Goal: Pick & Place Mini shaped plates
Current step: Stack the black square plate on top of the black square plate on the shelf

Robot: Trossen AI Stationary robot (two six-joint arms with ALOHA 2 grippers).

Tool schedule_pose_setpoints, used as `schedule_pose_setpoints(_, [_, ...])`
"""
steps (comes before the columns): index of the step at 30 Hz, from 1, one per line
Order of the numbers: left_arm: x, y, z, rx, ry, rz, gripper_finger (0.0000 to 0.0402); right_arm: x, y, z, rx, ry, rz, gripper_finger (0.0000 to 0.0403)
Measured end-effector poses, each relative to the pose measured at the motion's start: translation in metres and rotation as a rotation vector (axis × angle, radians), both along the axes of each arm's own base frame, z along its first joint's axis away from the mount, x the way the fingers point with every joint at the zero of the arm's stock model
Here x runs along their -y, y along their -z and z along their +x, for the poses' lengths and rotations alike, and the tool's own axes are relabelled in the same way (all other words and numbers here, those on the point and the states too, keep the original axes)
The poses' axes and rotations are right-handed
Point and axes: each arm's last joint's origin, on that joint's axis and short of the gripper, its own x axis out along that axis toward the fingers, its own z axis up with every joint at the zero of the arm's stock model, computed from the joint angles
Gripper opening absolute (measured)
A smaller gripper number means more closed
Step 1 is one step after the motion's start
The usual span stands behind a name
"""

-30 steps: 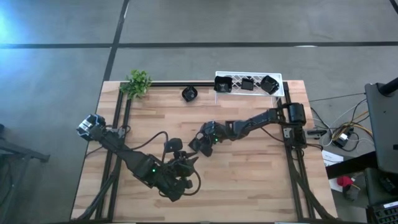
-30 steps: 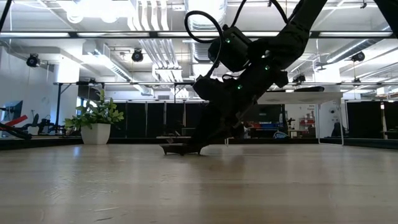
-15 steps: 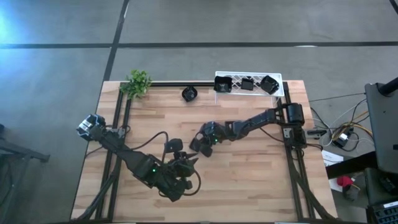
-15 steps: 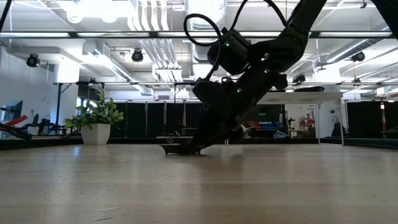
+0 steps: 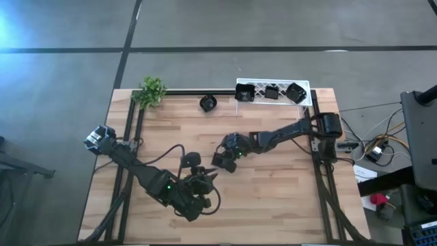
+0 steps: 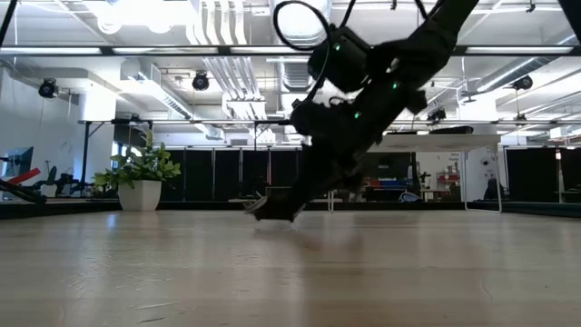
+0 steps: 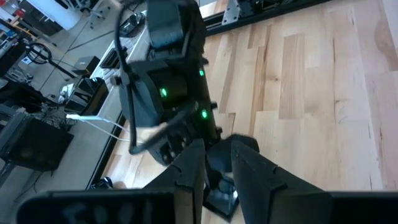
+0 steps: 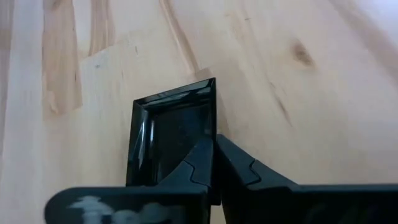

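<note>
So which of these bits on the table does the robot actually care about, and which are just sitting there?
Part of the job:
- black plate pinched by the right gripper
- plate near the far edge
- plates in the white rack

Just there:
- green plant

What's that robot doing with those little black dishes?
The right gripper has pinched the rim of one small black plate in the middle of the wooden table, and the low view shows the plate tilted, one edge off the wood. Three more plates sit in the white rack at the far edge, and another dark plate lies between the rack and the small green plant. The left gripper waits nearby, its fingers slightly apart.
</note>
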Motion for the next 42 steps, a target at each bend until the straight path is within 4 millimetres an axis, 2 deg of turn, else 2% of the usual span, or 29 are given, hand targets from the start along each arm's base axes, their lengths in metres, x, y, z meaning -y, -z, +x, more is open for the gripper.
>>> schedule_pose_setpoints(6, [0.001,0.0,0.0,-0.001,0.002,0.0,0.0077,-0.007,-0.038,-0.015,-0.008,0.028,-0.064,0.0008])
schedule_pose_setpoints(13, [0.006,-0.012,-0.002,0.02,0.03,-0.001,0.0077,-0.019,-0.102,-0.044,0.083,0.06,-0.131,0.0008])
schedule_pose_setpoints(18, [0.008,-0.019,-0.003,0.03,0.041,-0.002,0.0077,-0.015,-0.138,-0.073,0.121,0.173,-0.181,0.0008])
schedule_pose_setpoints(23, [0.009,-0.019,-0.004,0.027,0.05,0.01,0.0077,-0.009,-0.167,-0.099,0.177,0.295,-0.219,0.0008])
schedule_pose_setpoints(34, [0.009,-0.019,-0.005,0.028,0.046,0.021,0.0077,0.015,-0.208,-0.143,0.358,0.725,-0.276,0.0008])
schedule_pose_setpoints(38, [0.009,-0.019,-0.005,0.026,0.045,0.022,0.0077,0.032,-0.211,-0.158,0.361,0.889,-0.257,0.0008])
schedule_pose_setpoints(42, [0.009,-0.019,-0.005,0.026,0.046,0.022,0.0077,0.054,-0.204,-0.172,0.294,1.066,-0.249,0.0008])
